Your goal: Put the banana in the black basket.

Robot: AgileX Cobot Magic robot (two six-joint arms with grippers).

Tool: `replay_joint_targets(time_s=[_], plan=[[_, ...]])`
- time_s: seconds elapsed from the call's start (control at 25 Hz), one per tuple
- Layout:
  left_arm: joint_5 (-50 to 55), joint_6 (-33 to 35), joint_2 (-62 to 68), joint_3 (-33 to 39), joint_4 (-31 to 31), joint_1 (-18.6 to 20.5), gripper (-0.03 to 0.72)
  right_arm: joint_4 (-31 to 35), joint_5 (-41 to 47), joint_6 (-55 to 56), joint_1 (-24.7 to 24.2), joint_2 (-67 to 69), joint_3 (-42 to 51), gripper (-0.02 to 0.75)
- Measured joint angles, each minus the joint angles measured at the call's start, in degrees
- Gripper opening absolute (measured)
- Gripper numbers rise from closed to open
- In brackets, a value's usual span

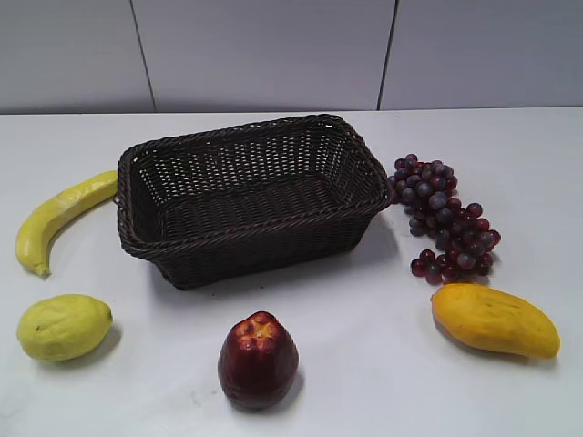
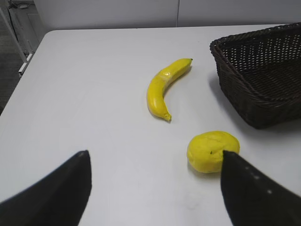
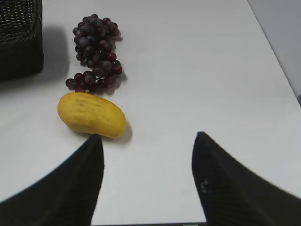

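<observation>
We count one banana (image 1: 56, 216) left of one black basket (image 1: 246, 238), plus one lemon (image 1: 64, 326). Left gripper (image 2: 155, 162) and right gripper (image 3: 148, 143) both sit spread apart, holding nothing.

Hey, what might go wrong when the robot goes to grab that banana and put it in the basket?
1. The banana lies with one tip close to the basket wall, so the open left hand might bump the basket on approach.
2. The lemon sits between that hand and the basket and could be knocked and roll.
3. The banana is nearly as long as the basket is wide, so it may catch on the rim.
</observation>
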Motion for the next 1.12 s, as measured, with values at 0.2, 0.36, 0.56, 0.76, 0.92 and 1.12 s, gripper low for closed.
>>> replay_joint_targets(time_s=[0.2, 0.36, 0.56, 0.76, 0.92, 1.12], plan=[[0.0, 0.0, 0.0, 0.0, 0.0, 0.0, 0.631, 0.0, 0.0, 0.0, 0.0, 0.0, 0.0, 0.482], [0.0, 0.0, 0.0, 0.0, 0.0, 0.0, 0.631, 0.0, 0.0, 0.0, 0.0, 0.0, 0.0, 0.482], [0.0, 0.0, 0.0, 0.0, 0.0, 0.0, 0.627, 0.0, 0.0, 0.0, 0.0, 0.0, 0.0, 0.482], [-0.8, 0.0, 3.3, -0.5, 0.9, 0.0, 0.623, 0.0, 0.0, 0.0, 0.0, 0.0, 0.0, 0.482], [-7.7, 0.0, 11.3, -1.4, 2.0, 0.0, 0.622, 0.0, 0.0, 0.0, 0.0, 0.0, 0.0, 0.482], [-17.3, 0.0, 25.3, -1.6, 2.0, 0.0, 0.620, 0.0, 0.0, 0.0, 0.0, 0.0, 0.0, 0.482]])
